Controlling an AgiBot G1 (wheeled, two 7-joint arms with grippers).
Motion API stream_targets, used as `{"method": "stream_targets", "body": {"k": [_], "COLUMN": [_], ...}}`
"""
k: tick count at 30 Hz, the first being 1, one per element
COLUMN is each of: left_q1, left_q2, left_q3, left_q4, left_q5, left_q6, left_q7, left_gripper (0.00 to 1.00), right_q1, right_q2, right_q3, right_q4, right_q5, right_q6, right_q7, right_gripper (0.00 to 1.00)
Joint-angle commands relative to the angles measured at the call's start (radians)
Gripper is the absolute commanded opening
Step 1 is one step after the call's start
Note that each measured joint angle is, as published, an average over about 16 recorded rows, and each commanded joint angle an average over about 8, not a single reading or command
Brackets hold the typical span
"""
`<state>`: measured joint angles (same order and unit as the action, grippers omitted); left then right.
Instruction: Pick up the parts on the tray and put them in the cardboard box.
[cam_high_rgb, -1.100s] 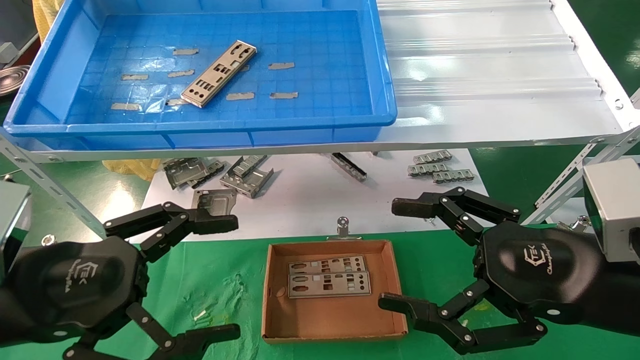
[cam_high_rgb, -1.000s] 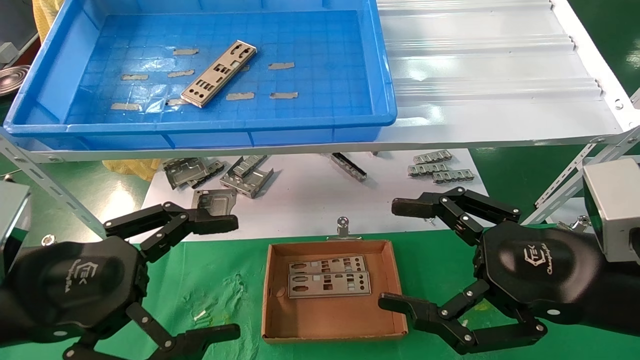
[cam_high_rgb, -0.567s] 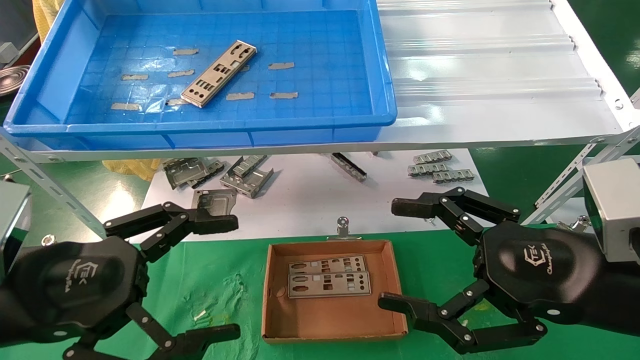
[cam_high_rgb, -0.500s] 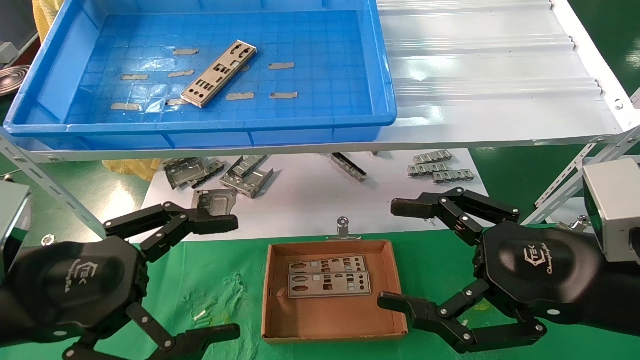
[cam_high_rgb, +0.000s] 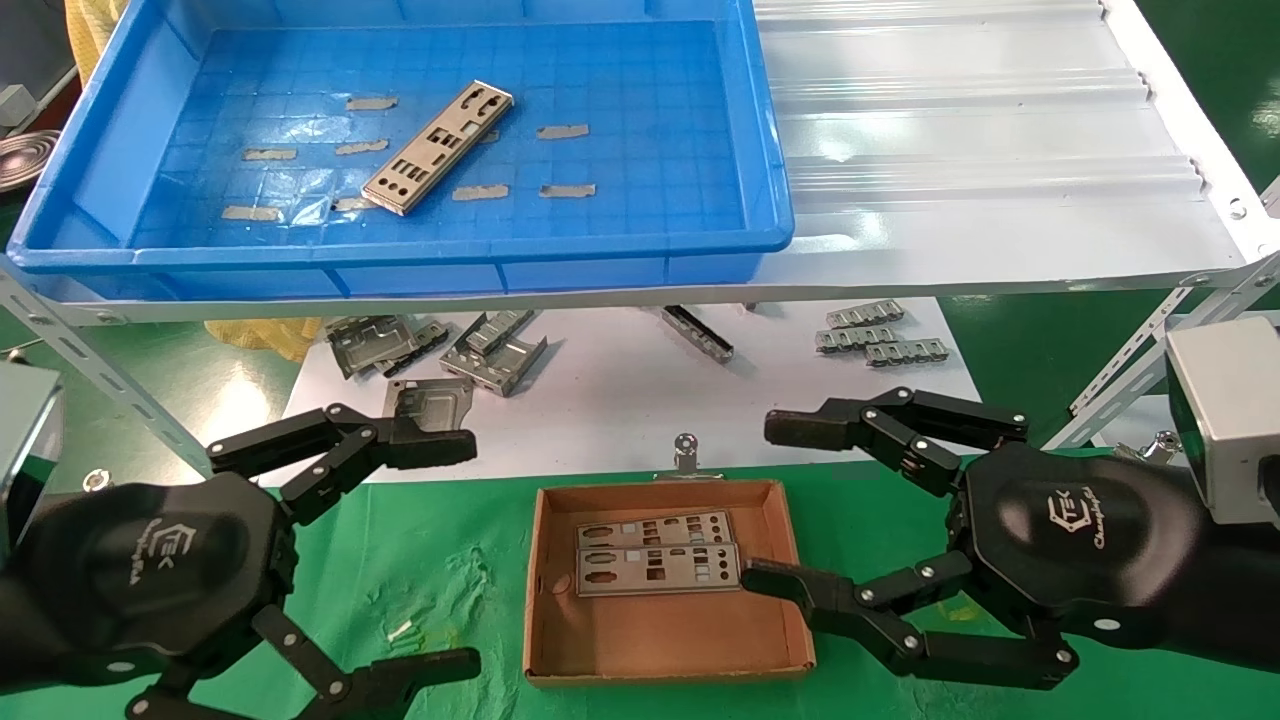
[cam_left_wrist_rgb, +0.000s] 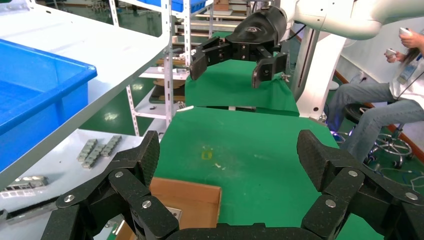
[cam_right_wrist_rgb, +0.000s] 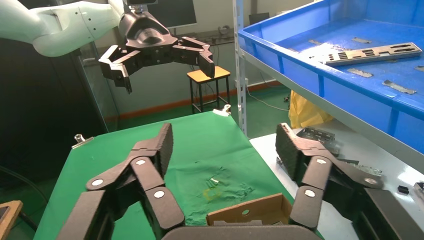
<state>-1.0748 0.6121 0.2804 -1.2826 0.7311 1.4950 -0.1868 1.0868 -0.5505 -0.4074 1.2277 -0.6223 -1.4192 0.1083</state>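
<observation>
One silver-grey plate (cam_high_rgb: 438, 147) lies slanted on the floor of the blue tray (cam_high_rgb: 770, 150), and shows in the right wrist view (cam_right_wrist_rgb: 372, 52) too. Two more plates (cam_high_rgb: 657, 557) lie side by side in the brown cardboard box (cam_high_rgb: 540, 600) on the green cloth. My right gripper (cam_high_rgb: 755, 505) is open and empty at the box's right side, its lower finger over the box's right wall. My left gripper (cam_high_rgb: 470, 555) is open and empty, left of the box. The box's corner shows in the left wrist view (cam_left_wrist_rgb: 187, 200) and the right wrist view (cam_right_wrist_rgb: 250, 212).
The tray sits on a white ribbed shelf (cam_high_rgb: 980, 150) above the table. Bent grey brackets (cam_high_rgb: 440, 350) and small metal strips (cam_high_rgb: 880, 335) lie on a white sheet under the shelf. A metal clip (cam_high_rgb: 686, 455) stands behind the box. A person (cam_left_wrist_rgb: 395, 95) sits beyond the table.
My right gripper has closed a little, its lower finger still reaching over the box's right wall. The left gripper and the plates have not moved.
</observation>
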Motion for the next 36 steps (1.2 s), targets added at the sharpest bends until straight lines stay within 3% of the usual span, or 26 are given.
{"method": "stream_targets", "body": {"k": [1,36], "left_q1": [0.0,-0.01], "left_q2": [0.0,0.002], "left_q3": [0.0,-0.001], "left_q4": [0.0,0.0], "left_q5": [0.0,0.007], "left_q6": [0.0,-0.006], "left_q7": [0.0,0.004], "left_gripper": [1.0,1.0], "right_q1": [0.0,0.0], "right_q2": [0.0,0.0], "right_q3": [0.0,0.0], "right_q4": [0.0,0.0], "right_q5": [0.0,0.0], "right_q6": [0.0,0.0], "right_q7": [0.0,0.0], "right_gripper": [0.0,0.0]}}
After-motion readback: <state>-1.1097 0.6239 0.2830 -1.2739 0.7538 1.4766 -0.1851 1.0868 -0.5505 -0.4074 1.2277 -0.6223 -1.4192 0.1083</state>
